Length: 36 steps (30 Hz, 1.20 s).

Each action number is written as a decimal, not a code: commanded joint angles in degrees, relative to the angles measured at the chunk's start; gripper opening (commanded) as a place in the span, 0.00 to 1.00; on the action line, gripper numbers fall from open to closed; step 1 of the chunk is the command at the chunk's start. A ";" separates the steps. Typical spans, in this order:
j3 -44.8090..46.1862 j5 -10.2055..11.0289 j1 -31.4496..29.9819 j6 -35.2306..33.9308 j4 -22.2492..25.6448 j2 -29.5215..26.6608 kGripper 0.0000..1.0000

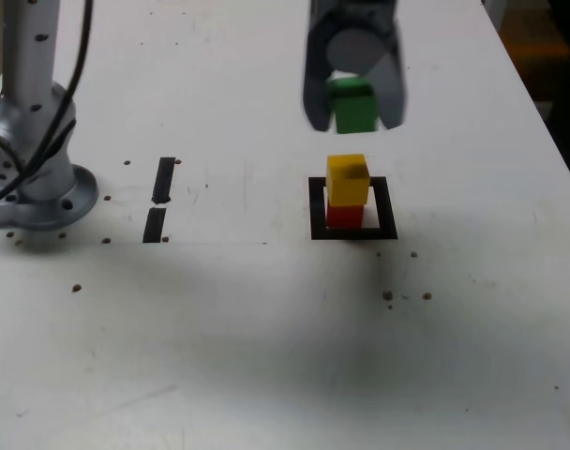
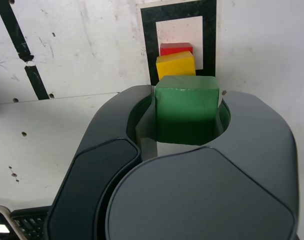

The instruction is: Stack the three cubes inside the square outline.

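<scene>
Square outline: black tape frame (image 1: 385,208), laid on the white surface (image 1: 238,309).
Red cube: seen inside the frame (image 1: 345,217), at the bottom of the stack.
Yellow cube: stacked on the red one (image 1: 348,180).
Tape strips: two short black ones (image 1: 155,225), placed well to the exterior view's left of the frame.
Green cube: held in the air (image 1: 355,105), apart from the yellow one.
Jaws: closed on the green cube, which is gripped between both sides.
</scene>
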 commanded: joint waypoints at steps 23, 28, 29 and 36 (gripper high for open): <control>6.77 -3.05 0.11 -0.49 -4.64 2.92 0.17; 6.96 -2.96 0.06 -0.52 -5.60 3.25 0.17; 7.00 -2.93 0.06 -0.52 -5.88 3.34 0.18; 7.94 -3.29 0.07 -0.44 -7.26 3.49 0.40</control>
